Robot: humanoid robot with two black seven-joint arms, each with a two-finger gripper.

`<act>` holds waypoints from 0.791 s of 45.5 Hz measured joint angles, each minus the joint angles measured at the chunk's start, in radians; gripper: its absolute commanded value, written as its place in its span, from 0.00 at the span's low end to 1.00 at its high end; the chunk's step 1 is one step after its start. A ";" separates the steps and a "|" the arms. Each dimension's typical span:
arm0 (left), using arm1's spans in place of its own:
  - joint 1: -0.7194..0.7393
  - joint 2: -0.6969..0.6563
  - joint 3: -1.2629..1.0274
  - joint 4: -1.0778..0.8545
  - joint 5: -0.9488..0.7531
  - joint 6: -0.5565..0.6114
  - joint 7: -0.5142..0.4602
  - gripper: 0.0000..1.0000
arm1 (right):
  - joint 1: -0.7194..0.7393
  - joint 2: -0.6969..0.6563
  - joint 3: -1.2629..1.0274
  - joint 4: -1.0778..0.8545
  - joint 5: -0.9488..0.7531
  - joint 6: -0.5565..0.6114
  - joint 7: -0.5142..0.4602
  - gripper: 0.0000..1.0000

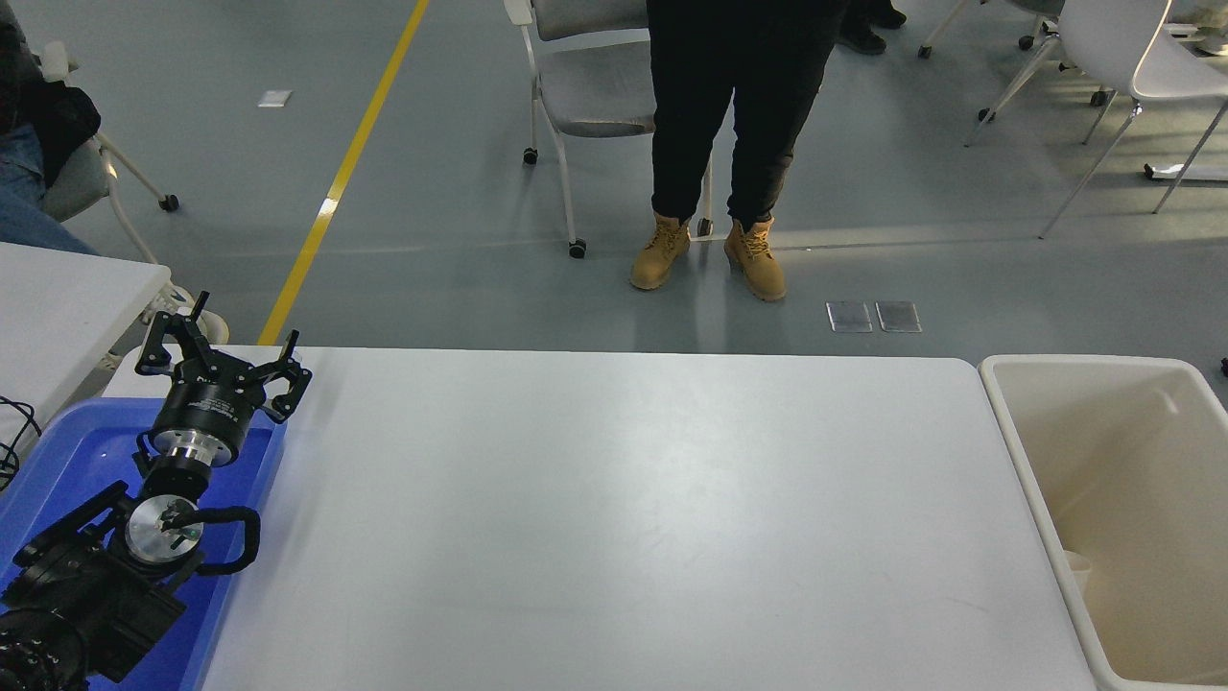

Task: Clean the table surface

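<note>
head view: the white table surface [624, 518] fills the middle of the frame, its far edge running below a person's tan boots [708, 257] on the grey floor. the left end effector [223, 363] hangs at the surface's far left corner, above a blue tray [58, 461], its fingers spread apart and gripping nothing. the right arm is out of sight. a beige tub [1113, 509] sits just beside the surface's right edge. a smaller white table [67, 307] shows at the left edge.
</note>
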 measured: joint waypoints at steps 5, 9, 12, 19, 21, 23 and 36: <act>0.000 0.000 0.000 0.000 0.000 0.000 0.000 1.00 | -0.017 0.034 0.001 -0.001 0.000 -0.011 -0.003 0.00; 0.000 0.000 0.000 0.000 0.000 0.000 0.000 1.00 | -0.031 0.055 0.001 -0.001 0.000 -0.018 -0.004 0.00; 0.000 0.000 0.000 0.000 0.000 0.000 0.000 1.00 | -0.041 0.069 0.001 -0.001 0.000 -0.022 -0.004 0.00; 0.000 0.000 0.000 0.000 0.000 0.000 0.000 1.00 | -0.061 0.090 0.001 0.001 0.000 -0.028 -0.005 0.00; 0.000 0.000 0.000 0.000 0.000 0.000 0.000 1.00 | -0.066 0.095 0.001 0.001 0.000 -0.030 -0.005 0.00; 0.000 0.000 0.000 0.000 0.000 0.000 0.000 1.00 | -0.071 0.101 0.001 0.002 0.000 -0.030 -0.005 0.00; 0.000 0.000 0.000 0.000 0.000 0.000 0.000 1.00 | -0.093 0.133 0.001 0.003 0.000 -0.040 -0.004 0.00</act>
